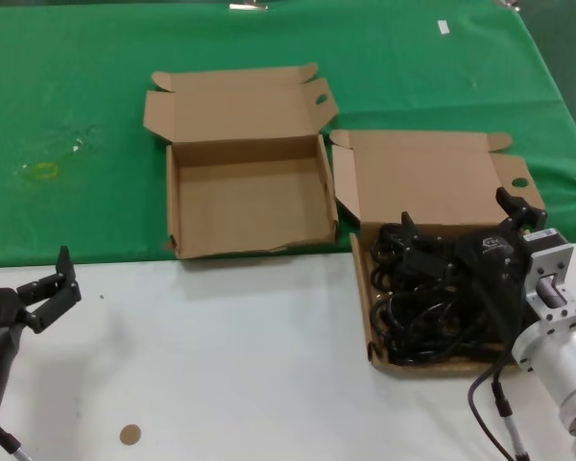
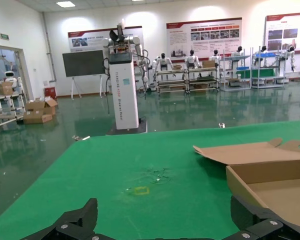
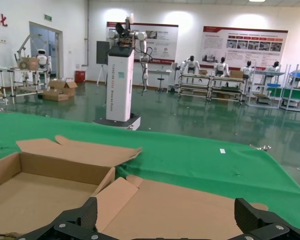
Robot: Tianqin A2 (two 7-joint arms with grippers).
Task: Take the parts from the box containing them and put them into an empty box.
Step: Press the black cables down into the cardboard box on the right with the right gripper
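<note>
Black coiled cords [image 1: 422,307] fill brown box [image 1: 432,182].

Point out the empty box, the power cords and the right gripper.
empty box [image 1: 250,206], head view, bare floor of the box.
power cords [image 1: 413,322], head view, middle of the black coils in the other box.
right gripper [image 1: 456,219], head view, midway between its open fingertips, over the cords.

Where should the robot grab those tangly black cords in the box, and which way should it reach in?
Probably from straight above. The cords lie heaped in the shallow open box, whose lid and walls block the sides. Best pinch a thick bundle of loops near the middle of the pile, not one plug, so a coil lifts together. The right gripper hangs open over the pile; the left gripper waits at the near left.
</note>
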